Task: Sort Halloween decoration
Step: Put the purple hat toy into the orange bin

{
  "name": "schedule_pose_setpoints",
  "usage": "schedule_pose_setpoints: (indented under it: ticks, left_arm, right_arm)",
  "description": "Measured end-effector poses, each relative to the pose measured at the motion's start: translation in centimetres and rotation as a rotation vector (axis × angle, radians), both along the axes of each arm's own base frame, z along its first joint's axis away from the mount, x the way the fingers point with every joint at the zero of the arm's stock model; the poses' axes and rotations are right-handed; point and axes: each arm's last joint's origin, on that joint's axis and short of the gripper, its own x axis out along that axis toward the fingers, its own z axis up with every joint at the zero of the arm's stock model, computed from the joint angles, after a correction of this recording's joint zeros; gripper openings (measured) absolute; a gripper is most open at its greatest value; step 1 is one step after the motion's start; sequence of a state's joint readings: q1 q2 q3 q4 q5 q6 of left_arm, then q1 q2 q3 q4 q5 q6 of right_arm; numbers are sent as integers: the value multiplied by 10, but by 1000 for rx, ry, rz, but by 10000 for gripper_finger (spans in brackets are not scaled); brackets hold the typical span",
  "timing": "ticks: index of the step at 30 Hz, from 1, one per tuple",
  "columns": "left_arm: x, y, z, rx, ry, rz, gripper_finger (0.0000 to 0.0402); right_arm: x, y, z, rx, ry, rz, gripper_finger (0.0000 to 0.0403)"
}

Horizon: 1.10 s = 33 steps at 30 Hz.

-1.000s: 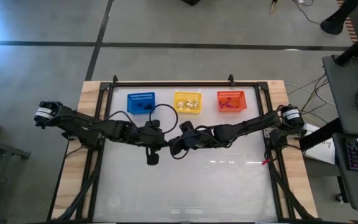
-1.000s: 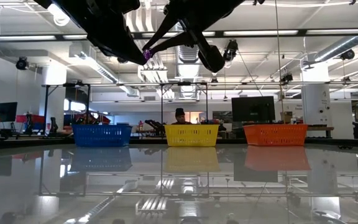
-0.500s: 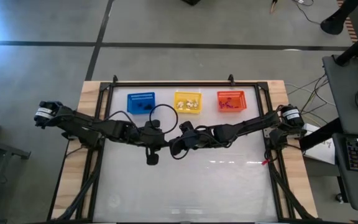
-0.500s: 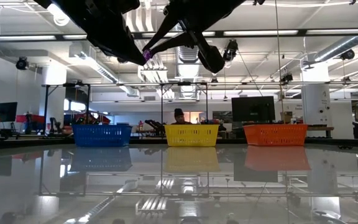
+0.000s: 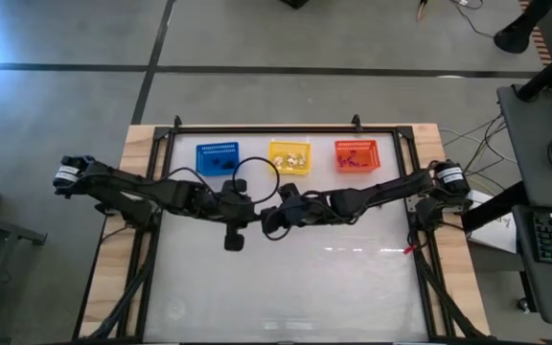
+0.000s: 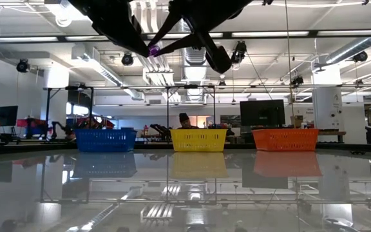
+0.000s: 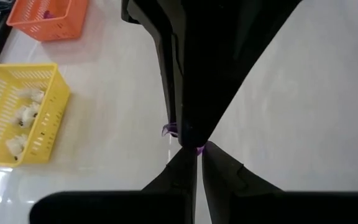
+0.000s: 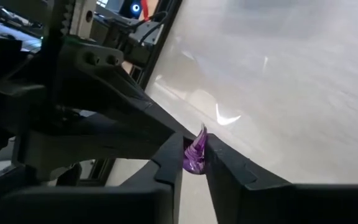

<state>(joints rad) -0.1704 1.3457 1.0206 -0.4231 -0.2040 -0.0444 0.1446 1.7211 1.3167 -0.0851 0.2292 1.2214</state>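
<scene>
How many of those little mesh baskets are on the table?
3, in a row along the far edge: blue mesh basket on the left, yellow mesh basket in the middle, orange-red mesh basket on the right.
</scene>
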Motion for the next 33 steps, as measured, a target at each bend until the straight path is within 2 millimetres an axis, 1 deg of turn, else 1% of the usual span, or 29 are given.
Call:
schedule_pose_setpoints:
  ticks: [4, 7, 10, 14, 16, 24, 33]
  left_arm:
    - [0, 0, -1, 3, -6, 5, 0]
    - [0, 0, -2, 2, -4, 4, 0]
    - [0, 1, -2, 3, -6, 5, 0]
    - [1, 2, -2, 10, -7, -1, 0]
    - [1, 3, -2, 8, -5, 2, 0]
    - [0, 3, -3, 6, 9, 2, 4]
    - [0, 3, -3, 5, 9, 3, 44]
  right_arm:
    - [1, -1, 0, -10, -1, 0, 74]
    - [1, -2, -1, -16, -4, -3, 78]
    - [1, -2, 0, -18, -7, -3, 63]
    - [1, -3, 0, -37, -5, -8, 25]
    - [1, -3, 0, -55, -3, -6, 15]
    - [1, -3, 0, -71, 0, 32, 10]
    - [1, -3, -1, -78, 3, 40, 8]
